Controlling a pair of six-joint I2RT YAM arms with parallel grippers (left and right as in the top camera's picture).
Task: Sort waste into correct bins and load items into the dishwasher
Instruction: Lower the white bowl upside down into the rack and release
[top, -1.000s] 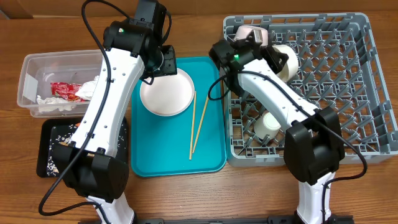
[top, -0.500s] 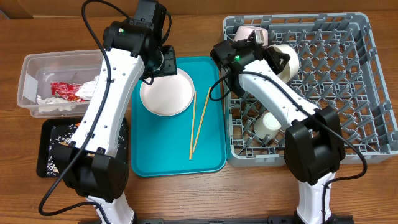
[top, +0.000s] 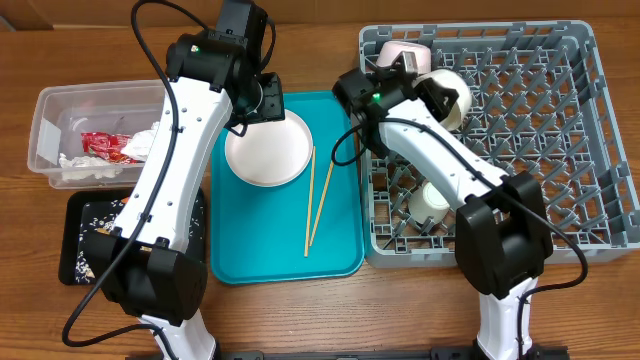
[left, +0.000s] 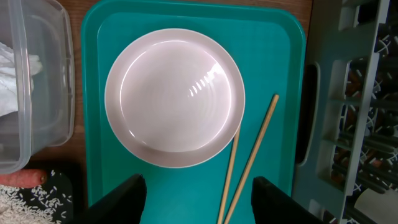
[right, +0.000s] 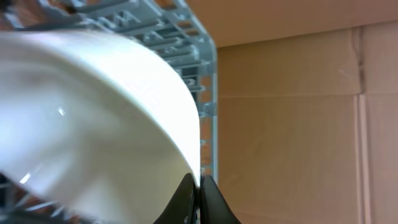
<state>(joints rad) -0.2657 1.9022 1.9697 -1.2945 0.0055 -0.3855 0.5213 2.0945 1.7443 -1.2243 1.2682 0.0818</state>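
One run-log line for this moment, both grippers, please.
left gripper: open, over teal flat tray holding white round plate | right gripper: shut on white round bowl rim, at grey plastic dish rack

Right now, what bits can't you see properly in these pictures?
- Black tray: overhead, the left arm covers its right side.
- Clear tub: overhead, the same arm hides its right end; the left wrist view cuts it off at the edge.
- White bowl: right wrist view, too close and blurred; the right gripper pinches its rim.
- Small cup: overhead, partly under the right arm.
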